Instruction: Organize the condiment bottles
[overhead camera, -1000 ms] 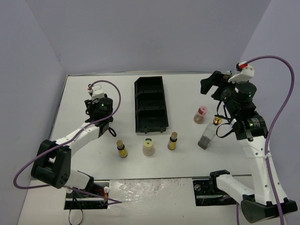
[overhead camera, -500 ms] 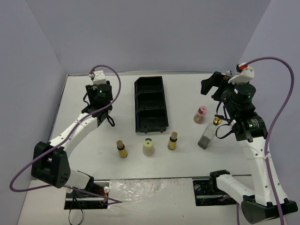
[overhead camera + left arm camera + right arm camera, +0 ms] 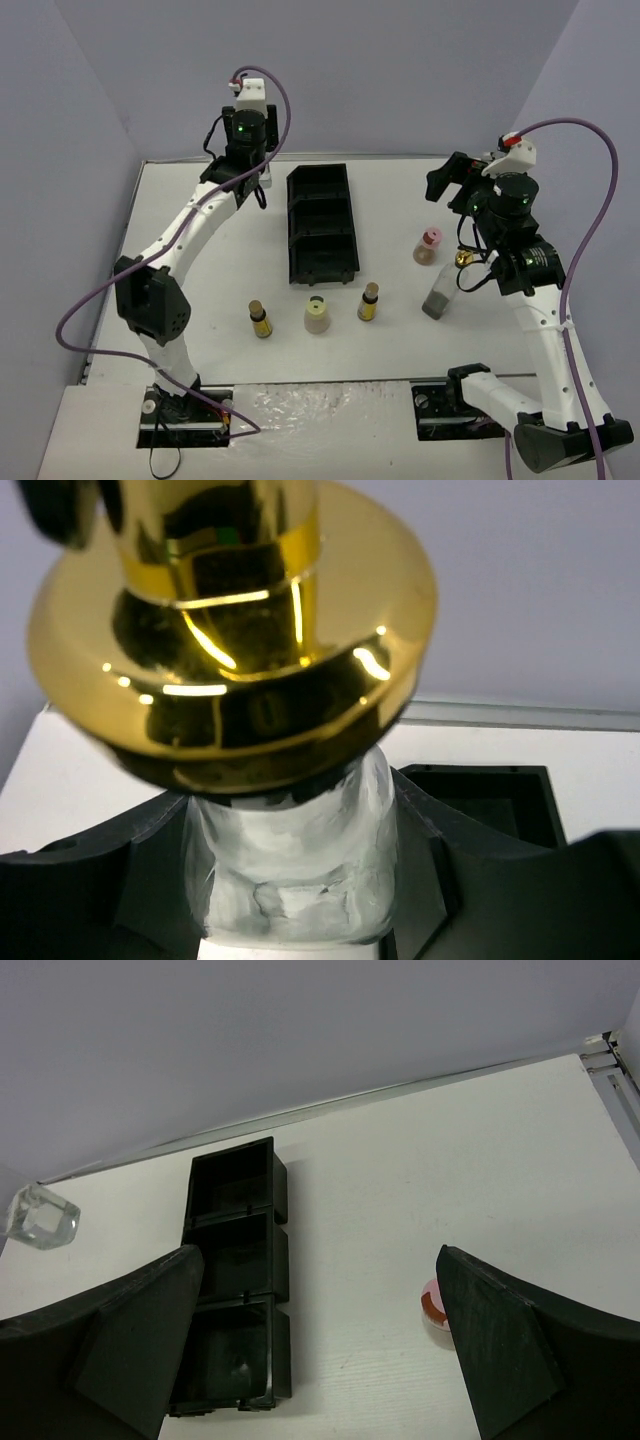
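White table (image 3: 180,260), black tray (image 3: 322,225) at centre; left gripper (image 3: 290,920) clamped on clear gold-topped bottle (image 3: 290,870); right gripper (image 3: 315,1345) jaws wide apart

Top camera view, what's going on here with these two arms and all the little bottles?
The left gripper holds a gold-topped bottle by the far left corner of the tray, whose three compartments are empty. The right gripper hangs open and empty. Five bottles stand on the table: an amber bottle, a cream bottle and a second amber bottle in a row near the tray's near end, a pink-capped bottle and a second gold-topped bottle further right.
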You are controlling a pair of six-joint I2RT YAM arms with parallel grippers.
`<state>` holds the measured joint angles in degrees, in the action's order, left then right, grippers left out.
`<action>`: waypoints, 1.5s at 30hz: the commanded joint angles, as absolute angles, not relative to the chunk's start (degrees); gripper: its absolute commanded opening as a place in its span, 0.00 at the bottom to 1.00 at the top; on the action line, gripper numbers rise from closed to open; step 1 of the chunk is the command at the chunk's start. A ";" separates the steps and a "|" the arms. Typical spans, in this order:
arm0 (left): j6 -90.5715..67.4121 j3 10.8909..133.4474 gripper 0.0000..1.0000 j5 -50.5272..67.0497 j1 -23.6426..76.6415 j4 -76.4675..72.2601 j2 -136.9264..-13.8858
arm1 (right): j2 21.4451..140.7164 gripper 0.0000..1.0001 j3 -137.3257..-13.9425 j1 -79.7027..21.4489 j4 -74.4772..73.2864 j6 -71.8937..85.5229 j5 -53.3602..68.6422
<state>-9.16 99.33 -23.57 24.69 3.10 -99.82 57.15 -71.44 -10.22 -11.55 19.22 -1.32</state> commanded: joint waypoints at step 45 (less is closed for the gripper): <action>-9.54 140.69 0.00 -0.70 32.17 -11.42 -141.55 | 57.52 1.00 -60.87 -13.71 3.73 19.69 -2.85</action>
